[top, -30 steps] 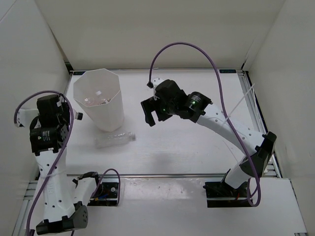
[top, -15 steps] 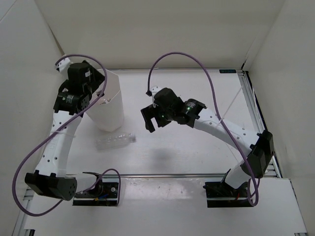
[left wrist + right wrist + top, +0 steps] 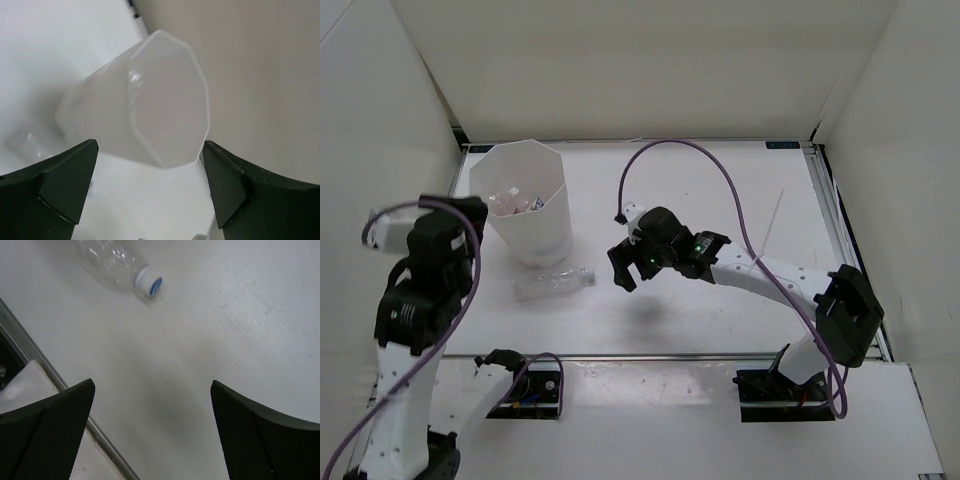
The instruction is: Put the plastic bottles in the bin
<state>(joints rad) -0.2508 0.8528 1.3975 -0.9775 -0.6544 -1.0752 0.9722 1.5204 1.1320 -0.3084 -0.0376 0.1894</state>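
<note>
The bin (image 3: 546, 236) stands upright at the back left, white and faceted. Inside it lie plastic bottles (image 3: 513, 201) showing bits of red and blue. One clear plastic bottle (image 3: 550, 285) lies on its side on the table just in front of the bin, its white-and-blue cap (image 3: 149, 281) pointing right. My right gripper (image 3: 623, 270) hangs open a little to the right of that cap, nothing between its fingers (image 3: 152, 385). My left gripper (image 3: 150, 150) is open and empty, held left of the bin (image 3: 95, 115) and looking at its side and mouth.
A metal rail (image 3: 670, 355) runs along the table's near edge, and shows in the right wrist view (image 3: 60, 385). White walls close in the back and both sides. A purple cable (image 3: 720, 170) arches over the right arm. A wiring box (image 3: 532, 385) sits below the rail.
My left arm swung over the bin half a second ago and has since drawn back to the left with its jaws open. My right gripper has drifted nearer and lower.
</note>
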